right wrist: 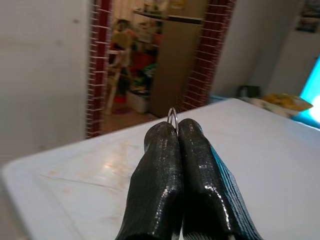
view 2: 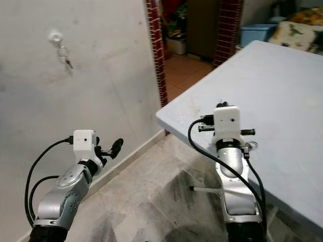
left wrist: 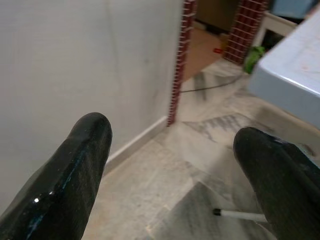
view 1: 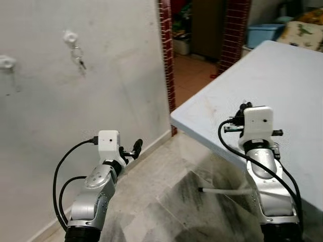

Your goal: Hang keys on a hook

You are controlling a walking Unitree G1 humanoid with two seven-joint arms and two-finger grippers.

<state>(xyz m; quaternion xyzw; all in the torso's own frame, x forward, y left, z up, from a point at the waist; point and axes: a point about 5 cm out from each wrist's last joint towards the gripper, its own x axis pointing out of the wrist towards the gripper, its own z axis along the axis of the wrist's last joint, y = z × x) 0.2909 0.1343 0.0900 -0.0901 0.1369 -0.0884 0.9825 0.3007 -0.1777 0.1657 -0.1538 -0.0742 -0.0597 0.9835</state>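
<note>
Worktop (view 1: 282, 85), pale blue-white and mostly bare where it showed, filled the right side of the head views, its near corner jutting toward a brick-edged doorway (view 1: 166, 60). Floor (view 1: 166, 201) was grey-veined marble tile, with a white stick-like object (view 1: 224, 190) lying on it below the worktop edge. Plain whitish wall (view 1: 101, 91) ran along the robot's left. Two white hooks sat on it: one hook (view 1: 70, 37) carried a set of keys (view 1: 78, 56) dangling from a ring; a second hook (view 1: 6, 62) further left was at the frame edge. Beyond the doorway lay a cluttered room; a blue tub (view 1: 263, 33) stood right of the doorway, behind the worktop.

Right hand (right wrist: 175, 131) was raised over the worktop's near corner, fingers pressed tight together, pinching a thin metal ring (right wrist: 172, 116) whose loop poked out above the fingertips. Whether keys hung from that ring could not be told.

Left hand (left wrist: 172, 145) was held near the wall at about worktop height, fingers (left wrist: 80, 165) spread wide apart, nothing between them, pointing toward the floor and doorway.
</note>
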